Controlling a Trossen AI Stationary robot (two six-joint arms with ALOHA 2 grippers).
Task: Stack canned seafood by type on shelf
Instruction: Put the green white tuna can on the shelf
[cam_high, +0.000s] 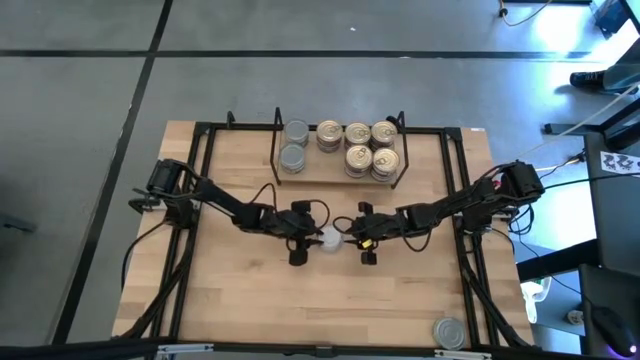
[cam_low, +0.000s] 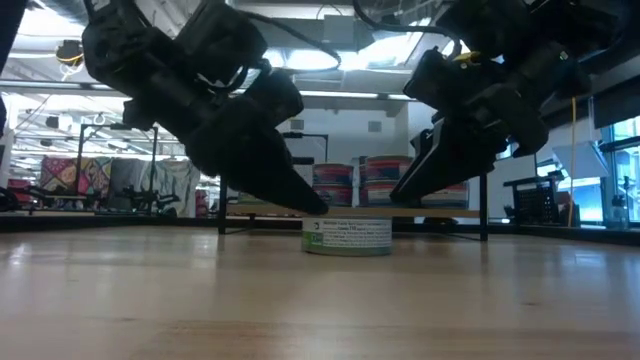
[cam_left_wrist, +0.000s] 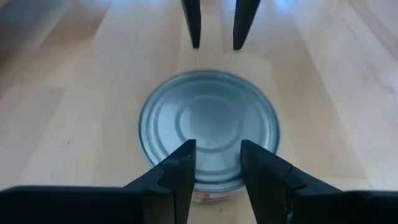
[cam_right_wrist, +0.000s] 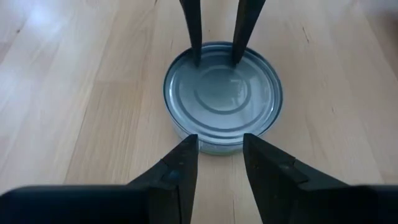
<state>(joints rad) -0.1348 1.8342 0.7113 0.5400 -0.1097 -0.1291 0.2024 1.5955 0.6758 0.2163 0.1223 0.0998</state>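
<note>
arms: black, jointed | cables: black loops | right gripper (cam_high: 366, 248): yellow marking

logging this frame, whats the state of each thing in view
centre tin: silver top up, flat on the table, between both grippers, not lifted
left gripper: low at the tin, jaws partly apart
right gripper: low at the tin's other side, jaws partly apart
shelf: holds stacked tins
corner tin: alone on the table

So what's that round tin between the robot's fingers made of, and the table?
The tin looks like metal: silver-grey, shiny, with pressed rings on its lid and a paper label round its side. The table looks like pale wood, with plank seams and grain showing.
</note>
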